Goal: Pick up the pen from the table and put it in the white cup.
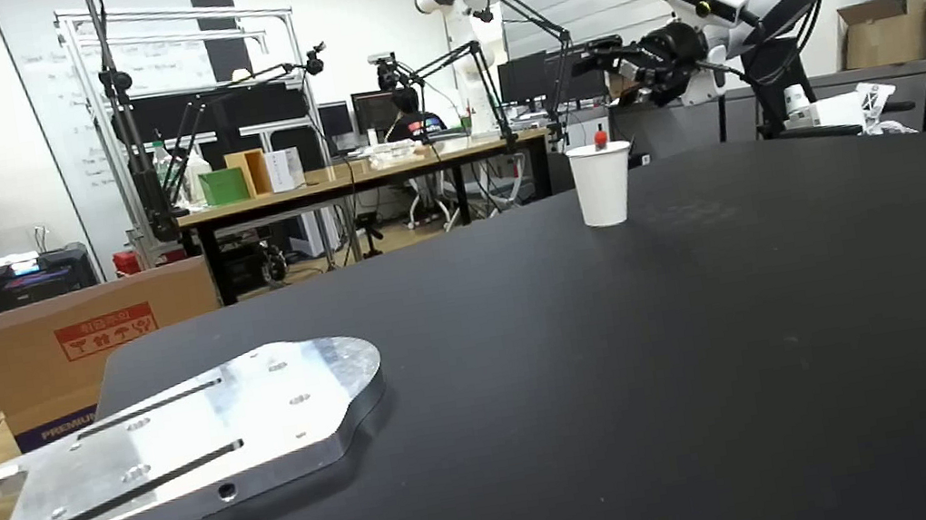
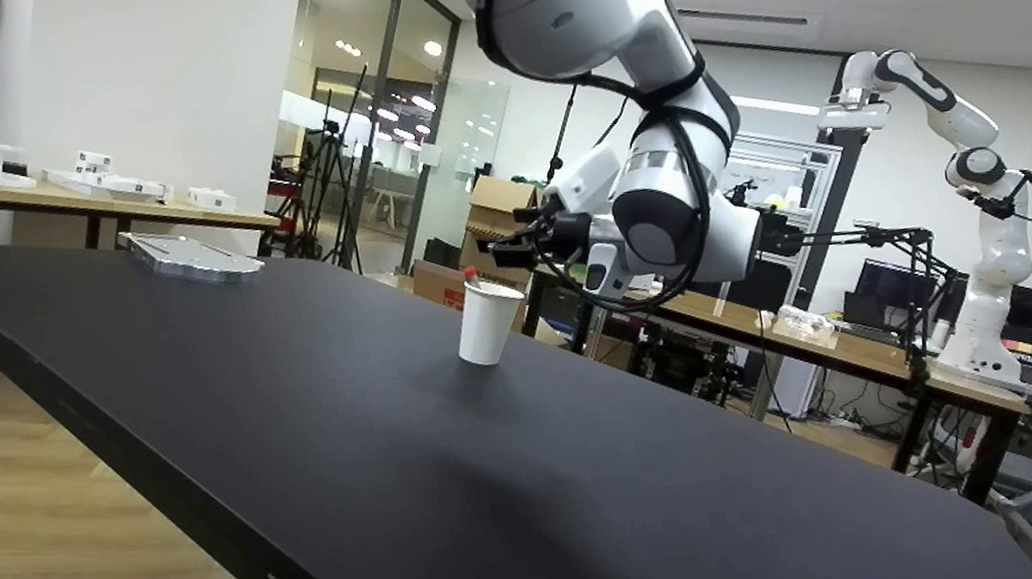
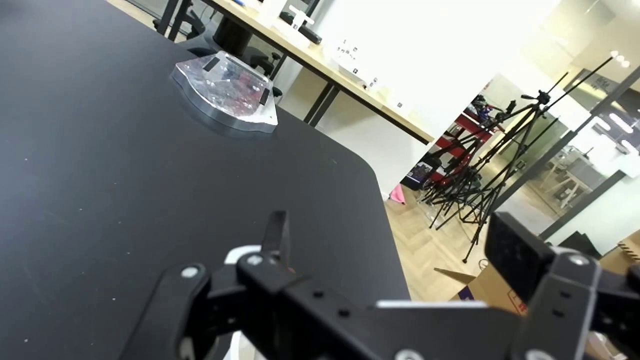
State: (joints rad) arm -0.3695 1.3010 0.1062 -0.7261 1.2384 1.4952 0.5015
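The white cup (image 1: 602, 191) stands upright on the black table (image 1: 592, 387); it also shows in an exterior view (image 2: 487, 328). The red pen (image 1: 600, 138) stands in the cup, with only its red end above the rim in both exterior views (image 2: 471, 276); the rest is hidden inside. My gripper (image 1: 610, 64) is raised above the table, apart from the cup; it also shows in an exterior view (image 2: 508, 235). In the wrist view my gripper (image 3: 394, 240) is open, with nothing between its fingers. There the cup's white rim (image 3: 241, 253) is mostly hidden behind a finger.
A flat silver metal plate (image 1: 230, 423) with a handle lies at a table end; it also shows in the wrist view (image 3: 227, 90). A cardboard box (image 1: 96, 351) stands beside the table. A wooden-topped workbench (image 1: 376, 170) with clutter stands behind.
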